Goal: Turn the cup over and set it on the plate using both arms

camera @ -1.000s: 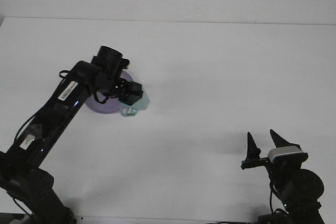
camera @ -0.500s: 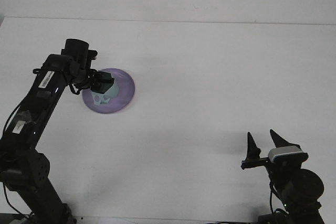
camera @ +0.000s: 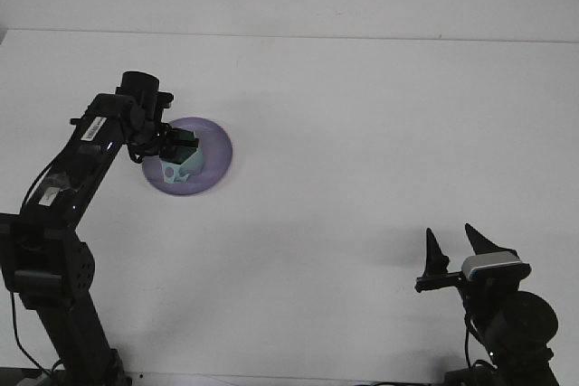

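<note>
A pale teal cup sits on the purple plate at the left of the white table. My left gripper is right at the cup's upper side, its fingers hugging the cup; the grip looks shut on it. My right gripper stands at the lower right, far from the plate, open with nothing between its two dark fingers.
The white table stretches between the two arms. The left arm rises from the lower left corner and slants over the table's left side.
My left gripper carried the cup leftward from the plate's right rim onto the plate. In the last half second it shifted only slightly. The right arm stayed still.
</note>
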### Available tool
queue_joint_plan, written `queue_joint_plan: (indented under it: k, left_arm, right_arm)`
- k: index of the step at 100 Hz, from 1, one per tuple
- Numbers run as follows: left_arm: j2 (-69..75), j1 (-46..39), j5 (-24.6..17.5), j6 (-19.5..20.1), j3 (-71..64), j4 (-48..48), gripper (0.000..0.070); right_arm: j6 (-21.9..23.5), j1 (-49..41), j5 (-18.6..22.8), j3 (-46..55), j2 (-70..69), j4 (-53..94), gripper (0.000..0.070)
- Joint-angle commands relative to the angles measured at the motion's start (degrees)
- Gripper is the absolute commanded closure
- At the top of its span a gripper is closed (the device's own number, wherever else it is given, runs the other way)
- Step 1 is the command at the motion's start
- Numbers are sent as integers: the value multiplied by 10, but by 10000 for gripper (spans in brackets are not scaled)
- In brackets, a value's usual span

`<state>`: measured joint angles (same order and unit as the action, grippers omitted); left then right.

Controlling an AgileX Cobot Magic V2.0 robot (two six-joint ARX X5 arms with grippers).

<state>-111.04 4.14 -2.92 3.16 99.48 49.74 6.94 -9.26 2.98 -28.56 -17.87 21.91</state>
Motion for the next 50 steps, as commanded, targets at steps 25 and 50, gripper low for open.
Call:
queue_joint_plan:
  k: [25, 50]
  left_arm:
    - [-7, 0, 2, 9, 29, 7, 274]
    - [-7, 0, 2, 9, 185, 108, 276]
  right_arm:
    - [7, 0, 0, -5, -2, -5, 229]
    - [8, 0, 0, -5, -2, -4, 229]
